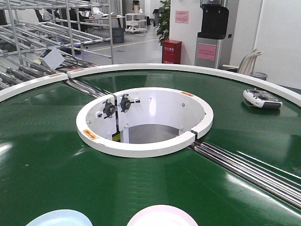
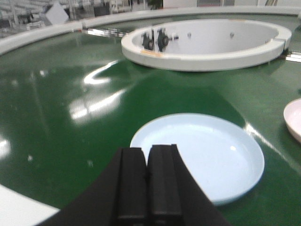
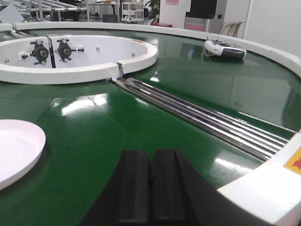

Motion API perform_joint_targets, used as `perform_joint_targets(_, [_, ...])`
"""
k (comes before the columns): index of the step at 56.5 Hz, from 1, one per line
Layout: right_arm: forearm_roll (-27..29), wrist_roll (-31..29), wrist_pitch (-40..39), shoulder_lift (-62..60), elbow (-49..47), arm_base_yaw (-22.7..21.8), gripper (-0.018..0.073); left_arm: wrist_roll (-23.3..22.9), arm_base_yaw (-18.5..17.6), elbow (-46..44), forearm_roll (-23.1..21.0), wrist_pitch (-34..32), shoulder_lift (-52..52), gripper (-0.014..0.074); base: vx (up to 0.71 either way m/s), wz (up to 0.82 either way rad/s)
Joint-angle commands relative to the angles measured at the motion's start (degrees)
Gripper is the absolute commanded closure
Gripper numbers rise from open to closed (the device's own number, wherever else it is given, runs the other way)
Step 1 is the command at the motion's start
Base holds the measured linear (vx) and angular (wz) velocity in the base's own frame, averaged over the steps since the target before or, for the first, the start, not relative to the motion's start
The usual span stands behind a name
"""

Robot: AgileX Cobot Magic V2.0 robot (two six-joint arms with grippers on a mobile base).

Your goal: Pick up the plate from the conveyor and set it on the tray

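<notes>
**While two plates lie on the conveyor: both grippers closed, nothing held**

Where the dark green belt passes the near edge, two plates rest flat on it, side by side and apart; both are empty.

Item 1, pale blue plate: on the belt at the left; it lies directly ahead of the left gripper, and its near rim is hidden behind the black fingers.

Item 2, pink plate: on the belt to the right of the blue one; it sits ahead and to the left of the right gripper, apart from it.

Left gripper: fingers pressed together with no gap; nothing between them.

Right gripper: fingers likewise pressed together; nothing gripped; the white outer rim is just beside it on the right.

Fixtures: central hole with white walls, in the middle of the belt beyond both plates; steel roller seam running from the hole toward the near right.

Other: grey-and-white handheld controller lying on the far right of the belt, near the rim; metal shelving racks and a red cabinet beyond the conveyor.
</notes>
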Motion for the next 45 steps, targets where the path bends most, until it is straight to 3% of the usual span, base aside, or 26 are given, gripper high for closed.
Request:
perform_joint_targets(1, [0.0, -0.6, -7.1, -0.5, 0.9, -0.3, 0.0568, 0.3, 0.1, 1.1, 0.1, -9.7, -0.5, 0.0594, 0.0, 0.0])
perform_joint_targets(7, [0.8, 0.6, -16.3, -0.5, 0.7, -0.3, 0.0568, -0.5, 0.1, 0.5, -0.1, -20.2, -0.5, 0.0594, 0.0, 0.0])
perform_joint_targets(10, [0.9, 1.5, -20.3, -0.5, -0.5, -0.3, 0.0568, -4.6, 0.1, -0.1, -1.1, -27.6, -0.5, 0.0594, 0.0, 0.0])
perform_joint_targets(12, [0.8, 1.5, -21.4, -0.5, -2.7, -0.3, 0.0568, -7.2, 0.1, -1.6, -1.7, -28.7, -0.5, 0.0594, 0.0, 0.0])
perform_joint_targets(14, [0.8, 1.5, -20.3, -0.4, -5.4, -0.3, 0.0568, -9.2, 0.1, -4.4, -1.6, -27.3, -0.1, 0.0594, 0.0, 0.0])
perform_joint_targets(17, [0.8, 1.1, -16.3, 0.8, -12.8, -0.3, 0.0568, -8.4, 0.1, -10.4, -1.4, -21.9, 1.4, 0.0594, 0.0, 0.0])
perform_joint_targets(24, [0.0, 0.7, -7.0, 9.1, -28.5, -0.3, 0.0568, -1.1, 0.1, -26.9, -1.3, -14.7, 10.4, 0.0594, 0.0, 0.0])
perform_joint_targets(30, [0.0, 0.7, -4.4, 19.7, -39.1, -0.3, 0.0568, 3.9, 0.1, -39.3, -1.3, -11.5, 20.5, 0.0594, 0.0, 0.0])
perform_joint_targets(37, [0.0, 1.0, -5.2, 30.0, -45.4, -0.3, 0.0568, 3.4, 0.1, -46.1, -1.5, -9.0, 31.8, 0.0594, 0.0, 0.0])
perform_joint_targets(45, [0.8, 2.0, -4.3, 38.1, -46.4, -0.3, 0.0568, 2.8, 0.1, -46.8, -1.5, -8.3, 40.0, 0.0594, 0.0, 0.0])
